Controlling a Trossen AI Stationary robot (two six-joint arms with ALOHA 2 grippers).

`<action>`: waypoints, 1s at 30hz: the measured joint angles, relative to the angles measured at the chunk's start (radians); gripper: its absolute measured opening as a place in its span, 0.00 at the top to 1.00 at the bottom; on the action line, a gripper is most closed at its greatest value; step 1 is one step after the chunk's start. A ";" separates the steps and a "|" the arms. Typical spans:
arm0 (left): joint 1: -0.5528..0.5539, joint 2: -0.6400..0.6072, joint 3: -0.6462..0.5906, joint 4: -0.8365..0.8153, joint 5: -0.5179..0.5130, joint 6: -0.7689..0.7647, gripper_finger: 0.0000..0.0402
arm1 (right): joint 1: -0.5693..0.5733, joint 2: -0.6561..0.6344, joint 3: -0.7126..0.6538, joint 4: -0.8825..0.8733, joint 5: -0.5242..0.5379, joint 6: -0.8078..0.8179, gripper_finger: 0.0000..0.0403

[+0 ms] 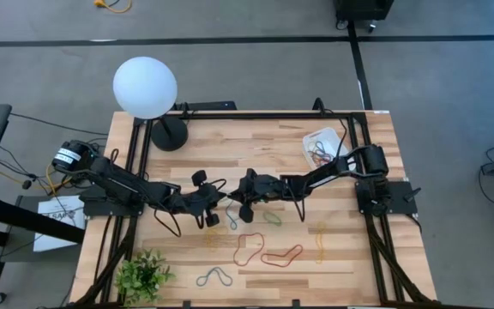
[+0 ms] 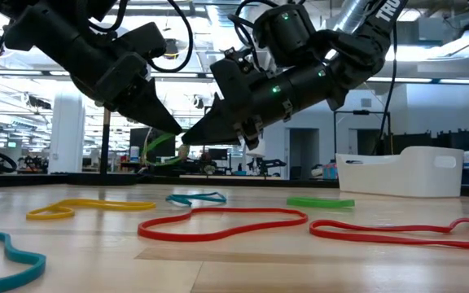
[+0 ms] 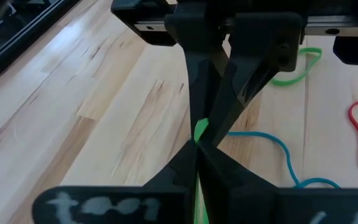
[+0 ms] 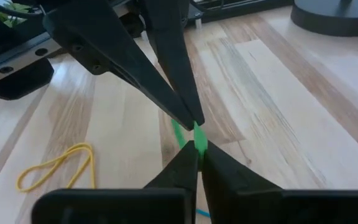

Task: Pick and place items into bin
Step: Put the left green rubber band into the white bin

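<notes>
A green rubber band (image 2: 158, 146) hangs in the air over the middle of the table, between my two grippers, which meet tip to tip. My left gripper (image 1: 224, 201) comes from the table's left and is shut on the band. My right gripper (image 1: 233, 202) comes from the right and is shut on the same band. Several other bands lie flat on the wood: red (image 1: 281, 255), yellow (image 1: 320, 240), green (image 1: 271, 218), teal (image 1: 215, 276). The white bin (image 1: 320, 146) stands at the far right with several bands inside. My left gripper pinches a short piece of the green band (image 3: 201, 130) between its two fingertips, slanting down from the table's left. The band is lifted clear of the table. A strand runs back between the fingers (image 3: 197, 208). My right gripper pinches the same green band (image 4: 199, 138) at its fingertips, right against the left gripper's tips, slanting down from the table's right. A green strand (image 4: 179, 133) leads away beside the left gripper's fingers. The band is clear of the wood.
A white globe lamp (image 1: 146, 86) on a black base stands at the far left. A small green plant (image 1: 144, 275) sits at the near left corner. Black frame rails run along the table's left and right sides. Bare wood lies between the bin and the grippers.
</notes>
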 joint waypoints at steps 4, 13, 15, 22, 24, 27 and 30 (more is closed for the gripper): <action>0.000 0.000 0.000 -0.002 -0.002 -0.001 0.95 | 0.000 0.000 0.000 -0.019 0.000 -0.001 0.99; 0.000 0.000 0.000 -0.002 -0.037 -0.008 0.82 | -0.008 0.000 0.000 -0.078 0.028 -0.006 0.99; 0.000 0.000 0.000 -0.001 -0.038 -0.012 0.81 | -0.016 0.000 0.000 -0.085 0.060 -0.006 0.99; 0.001 0.001 0.000 -0.002 -0.039 -0.035 0.81 | -0.050 -0.020 -0.001 -0.216 0.185 -0.029 0.99; 0.001 0.001 0.000 -0.002 -0.039 -0.036 0.81 | -0.059 -0.059 0.000 -0.307 0.251 -0.029 0.99; 0.001 0.001 0.000 -0.003 -0.040 -0.036 0.81 | -0.063 -0.140 0.000 -0.497 0.410 -0.019 0.99; 0.001 0.001 0.000 -0.004 -0.046 -0.036 0.81 | -0.048 -0.230 0.000 -0.675 0.617 0.012 0.99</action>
